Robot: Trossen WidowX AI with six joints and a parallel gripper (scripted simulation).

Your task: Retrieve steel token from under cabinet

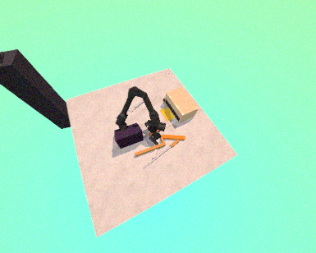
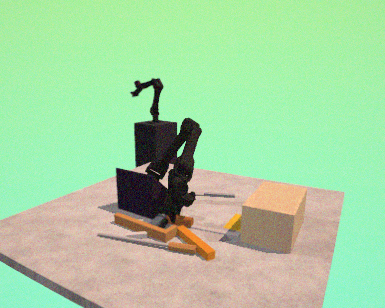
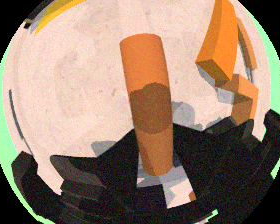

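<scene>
The tan cabinet (image 1: 182,102) (image 2: 269,220) stands at the table's far side. The yellow marked area (image 1: 168,114) (image 2: 233,222) (image 3: 58,12) lies in front of it. The steel token cannot be made out in any view. My gripper (image 1: 154,132) (image 3: 152,129) is low over the table, short of the yellow area, and is shut on an orange handle (image 3: 143,60) (image 2: 186,220). The handle runs between the fingers in the wrist view. The fingertips are partly hidden in the top and exterior views.
Orange bars (image 1: 150,149) (image 2: 197,243) (image 3: 219,40) meet at an angle beside the gripper. A thin rod with an orange grip (image 2: 182,247) lies near them. Another thin rod (image 2: 219,195) lies on the other side. A dark box (image 1: 129,136) (image 2: 134,195) stands behind the gripper.
</scene>
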